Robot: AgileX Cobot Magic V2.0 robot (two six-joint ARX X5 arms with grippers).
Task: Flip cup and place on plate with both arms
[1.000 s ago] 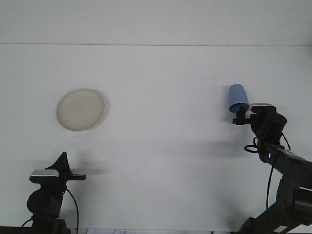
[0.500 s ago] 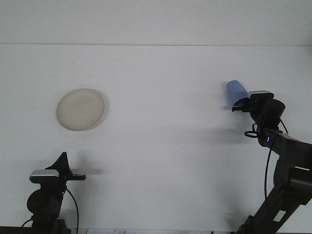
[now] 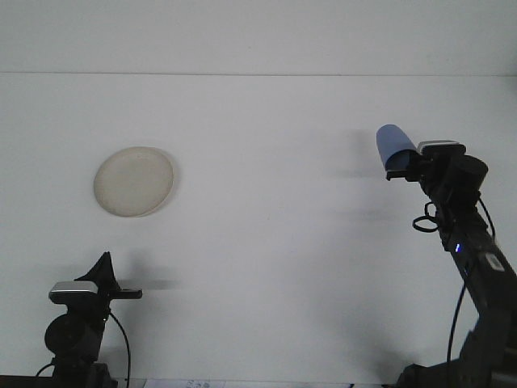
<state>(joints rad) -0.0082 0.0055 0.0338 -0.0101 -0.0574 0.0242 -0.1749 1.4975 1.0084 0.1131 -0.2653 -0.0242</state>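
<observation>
Left side of tabletop (image 3: 266, 267): cream plate (image 3: 133, 181) lying flat and bare, well apart from everything else. Below it, near the front edge: left end effector (image 3: 121, 288), parked low, not touching anything; from this view, cannot tell whether released or clenched.

Right side: right end effector (image 3: 401, 167) raised well above the surface, clenched on the blue cup (image 3: 393, 148). Cup held in the air, gripped at its lower end, closed end pointing up and tilted toward the left. Shadow visible on the surface to the left of the cup, apart from it, consistent with a lifted object.

Step in hand, as judged: lift and reorientation of the cup by the right arm, ahead of transfer. Flip not complete; placement not begun. Plate far to the left, so next move likely calls for carrying the cup leftward toward mid-tabletop, continuing wrist rotation until the mouth faces up, then meeting the left arm for a handover. Left arm to rise and approach before any release on the right. Grip to be kept firm during rotation, given a hold at one end only.

Differences from one second ago: cup higher in the picture and more tilted; right arm more upright and extended, wrist higher. Plate unmoved. Left arm unmoved.
</observation>
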